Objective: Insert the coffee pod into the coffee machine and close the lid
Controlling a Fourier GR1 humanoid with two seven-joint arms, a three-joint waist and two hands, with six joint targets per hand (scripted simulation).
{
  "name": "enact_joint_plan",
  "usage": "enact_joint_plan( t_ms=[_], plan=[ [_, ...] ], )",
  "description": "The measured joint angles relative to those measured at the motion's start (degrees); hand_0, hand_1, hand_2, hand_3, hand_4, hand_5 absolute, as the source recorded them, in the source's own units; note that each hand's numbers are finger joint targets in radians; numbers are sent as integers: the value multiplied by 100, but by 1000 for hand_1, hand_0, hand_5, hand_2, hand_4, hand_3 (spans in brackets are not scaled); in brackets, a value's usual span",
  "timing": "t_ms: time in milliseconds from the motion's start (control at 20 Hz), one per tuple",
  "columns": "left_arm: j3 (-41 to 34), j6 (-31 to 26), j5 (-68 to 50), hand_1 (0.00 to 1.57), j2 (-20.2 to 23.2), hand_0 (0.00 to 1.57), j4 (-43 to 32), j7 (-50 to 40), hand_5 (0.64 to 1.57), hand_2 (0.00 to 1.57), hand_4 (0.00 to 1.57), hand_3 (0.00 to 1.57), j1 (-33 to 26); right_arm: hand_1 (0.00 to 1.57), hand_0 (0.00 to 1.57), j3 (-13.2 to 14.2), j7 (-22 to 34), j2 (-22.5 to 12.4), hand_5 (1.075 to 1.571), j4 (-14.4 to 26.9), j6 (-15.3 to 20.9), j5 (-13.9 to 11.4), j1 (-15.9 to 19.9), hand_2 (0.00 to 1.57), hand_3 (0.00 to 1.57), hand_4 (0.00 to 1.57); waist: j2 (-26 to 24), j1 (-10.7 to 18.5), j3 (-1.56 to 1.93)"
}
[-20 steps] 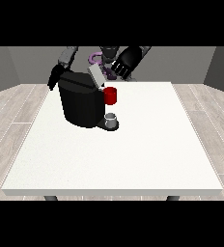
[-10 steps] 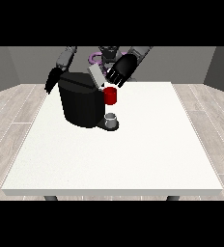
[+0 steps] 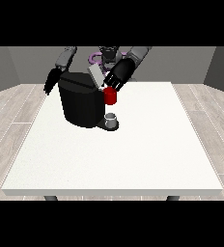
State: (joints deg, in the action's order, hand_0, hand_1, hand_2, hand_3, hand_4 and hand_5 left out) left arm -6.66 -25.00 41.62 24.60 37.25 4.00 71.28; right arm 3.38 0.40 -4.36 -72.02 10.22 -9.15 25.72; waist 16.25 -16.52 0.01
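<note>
Black and boxy, the coffee machine stands on the far left part of the white table, with its front turned to the right. No brand, label or other writing can be read on it or anywhere else. A pale grey lid rises tilted from its top right edge, so the machine is open. Just under that lid, at the machine's right face, sits a red thing at the machine. Below it, on the machine's low base, stands a small grey thing; whether it is the coffee pod or a cup I cannot tell, and the pod shows plainly nowhere else.

The hand at the view's right hangs over the red thing, right beside the lid's free edge, its dark fingers pointing down and left toward the machine. Whether they pinch anything or lie relaxed cannot be told. The hand at the view's left is at the machine's far left side, hanging down with fingers that look straight and holding nothing visible.

Behind both, the robot's grey arms and torso show at the far edge of the table. Pale wood flooring surrounds the table on the left and right.
</note>
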Motion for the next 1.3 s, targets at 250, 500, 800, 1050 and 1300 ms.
enact_joint_plan(
  t_ms=[250, 500, 800, 1050, 1300],
  plan=[
    [-11, 125, 60, 1167, 11, 1167, -30, 20, 1571, 1238, 412, 1188, 96, 0, 0, -15, -6, 41, 1571, -16, 23, 2, 75, 0, 0, 0, 114, -57, 0],
    [11, 180, 134, 1225, 22, 1225, -66, 31, 1571, 1261, 376, 1206, 123, 0, 0, 1, -10, 8, 1571, 8, 14, -3, 67, 0, 0, 0, 115, -71, -3],
    [-49, 180, 120, 1202, 90, 1202, -115, 158, 1571, 1218, 360, 1176, 187, 0, 0, 26, -25, -43, 1571, 4, 9, -13, 100, 0, 0, 0, 134, -76, -3],
    [-35, 473, 219, 1225, 57, 1225, -95, 215, 1571, 1244, 0, 1157, 141, 0, 0, 28, 45, -65, 1571, -56, -2, -10, 154, 0, 0, 0, 166, -109, -3],
    [130, 594, 486, 1173, 266, 1173, -100, 356, 1571, 1194, 0, 1066, 174, 0, 0, -15, -39, -18, 1571, -103, 41, -43, 105, 0, 0, 0, 280, -168, 0]
  ],
)
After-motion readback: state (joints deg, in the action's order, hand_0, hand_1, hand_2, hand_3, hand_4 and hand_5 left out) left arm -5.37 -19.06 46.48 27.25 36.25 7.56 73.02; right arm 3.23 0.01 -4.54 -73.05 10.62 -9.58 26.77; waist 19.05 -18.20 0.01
